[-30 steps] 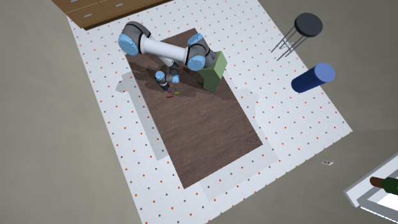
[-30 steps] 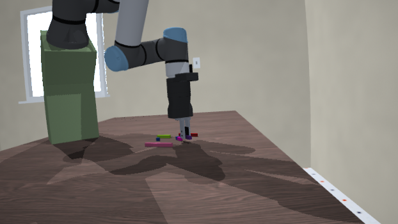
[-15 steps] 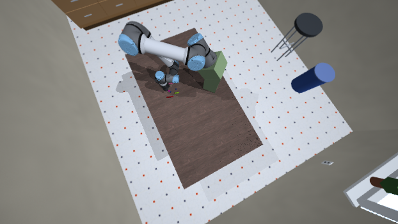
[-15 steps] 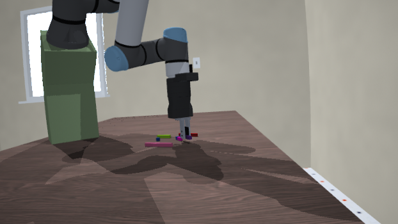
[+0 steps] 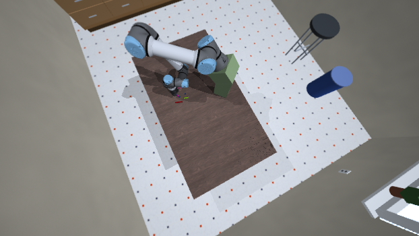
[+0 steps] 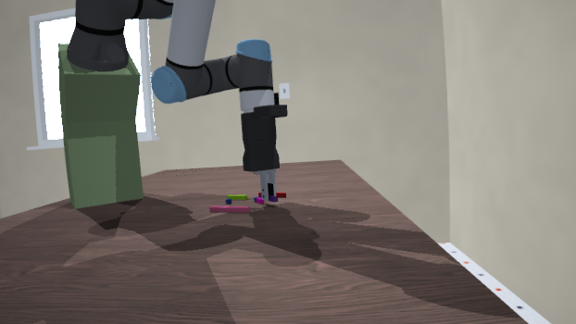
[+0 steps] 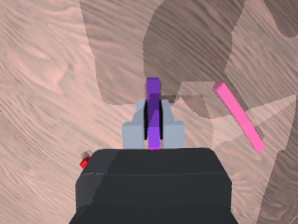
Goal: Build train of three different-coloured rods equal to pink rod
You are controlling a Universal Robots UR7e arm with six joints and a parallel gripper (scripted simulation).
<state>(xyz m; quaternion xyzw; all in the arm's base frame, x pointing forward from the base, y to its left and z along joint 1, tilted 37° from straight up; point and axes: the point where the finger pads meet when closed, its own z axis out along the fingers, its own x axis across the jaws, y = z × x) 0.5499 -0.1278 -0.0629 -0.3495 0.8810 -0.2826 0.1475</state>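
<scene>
Purple rod, top view: too small to make out; it sits under the wrist, near the red rod [image 5: 178, 102] and the lime rod [image 5: 186, 98], which lie just in front of the pincer [image 5: 174, 90] on the table [image 5: 215, 141].
Exterior view, pincer state: clenched on the purple rod [image 6: 273, 198], fingers pointing straight down, tips close to the table top.
Exterior view, neighbours: magenta rod [image 6: 259, 200] just beside the fingertips on the near-left; red rod [image 6: 280, 194] just behind; blue rod [image 6: 229, 201] and lime rod [image 6: 237, 197] further left; pink rod [image 6: 230, 209] left and nearer the camera, flat.
Wrist view, held rod: purple rod [image 7: 153, 112] runs between the fingers, long axis pointing straight ahead of the pincer, one end sticking out past the tips.
Wrist view, key relation: pink rod [image 7: 238, 116] lies ahead and to the right, apart from the held rod and slanted to it, not parallel.
Judgement: the set-down depends on bringing the purple rod's end and axis in line with the magenta rod; whether contact with the table exists cannot be told.
</scene>
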